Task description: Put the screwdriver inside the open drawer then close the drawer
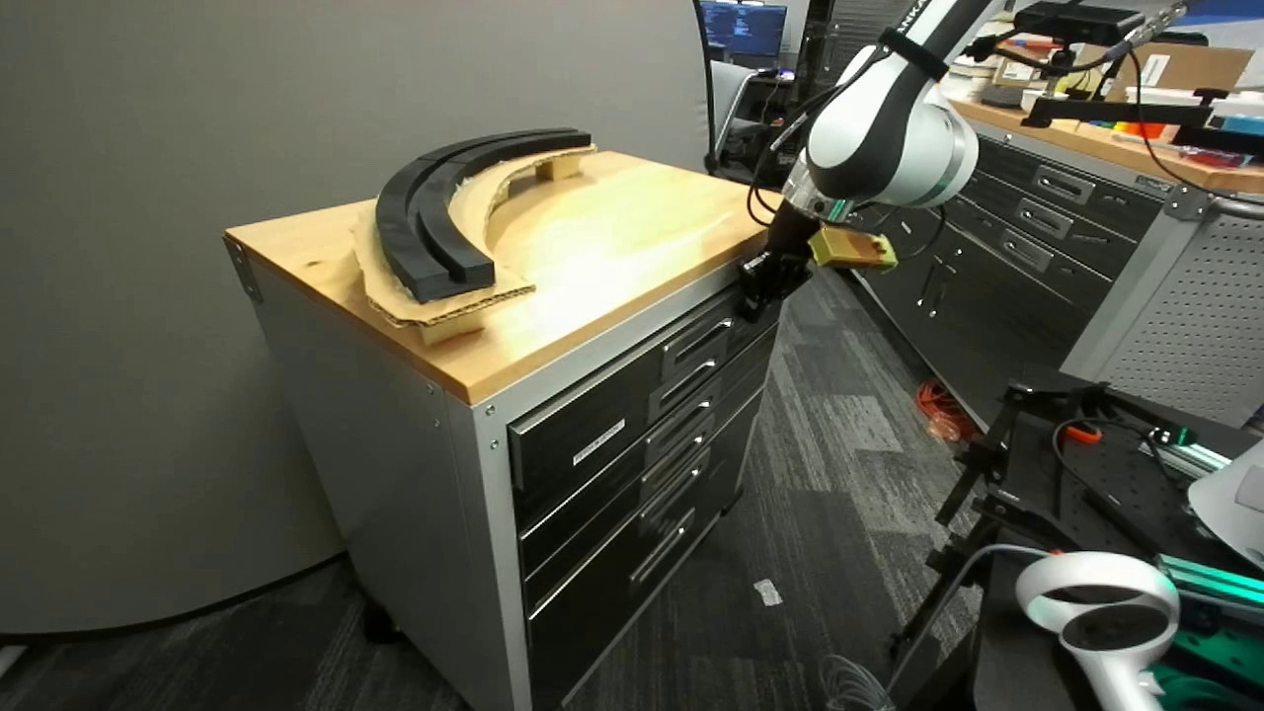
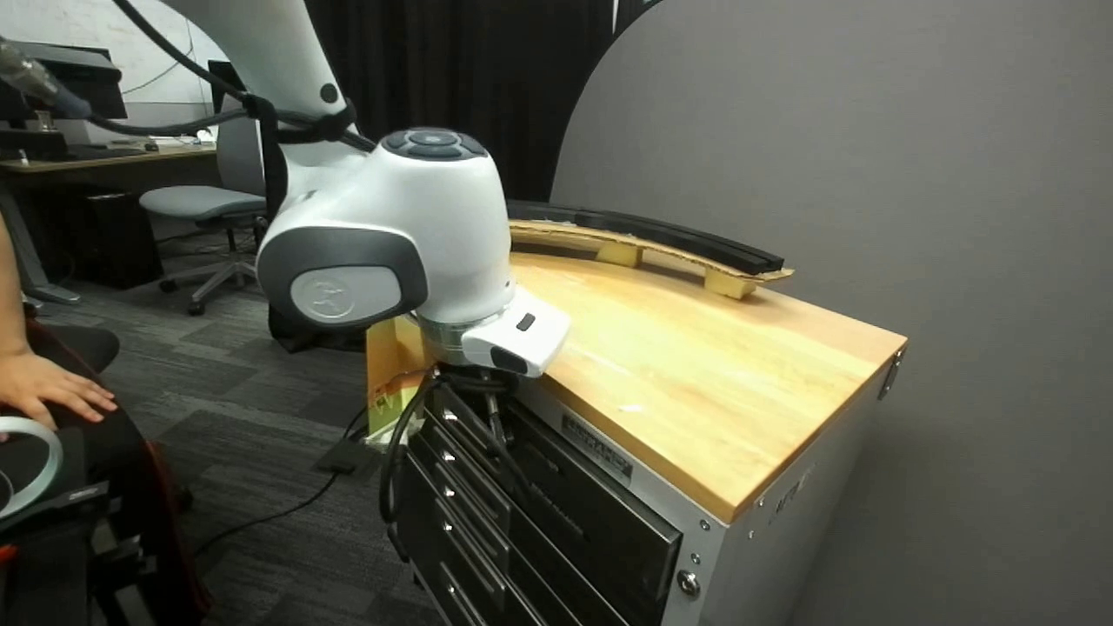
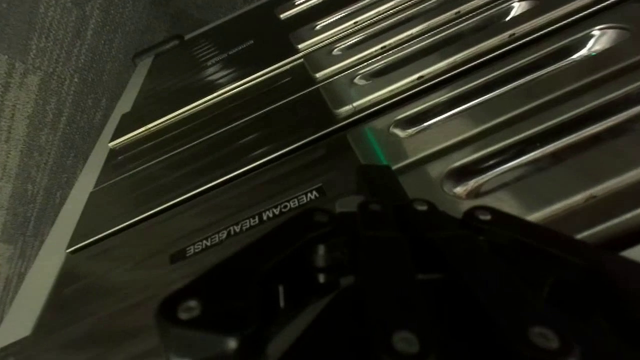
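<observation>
Tool [image 3: 381, 175] at the drawer [image 1: 632, 395]; fingers [image 3: 384, 184] together

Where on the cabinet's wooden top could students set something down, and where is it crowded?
The widest bare patch of the wooden top lies between the curved black pieces and the front edge above the top drawer. A smaller one lies in the back corner, outside their curve. Crowded: the cardboard beneath the pieces, and the front edge's end by the gripper.

Strips [image 1: 398, 237] are seated on cardboard [image 1: 472, 212] atop the cabinet [image 1: 385, 454]; the gripper [image 3: 379, 175] is positioned before the top drawer [image 1: 563, 427].
</observation>
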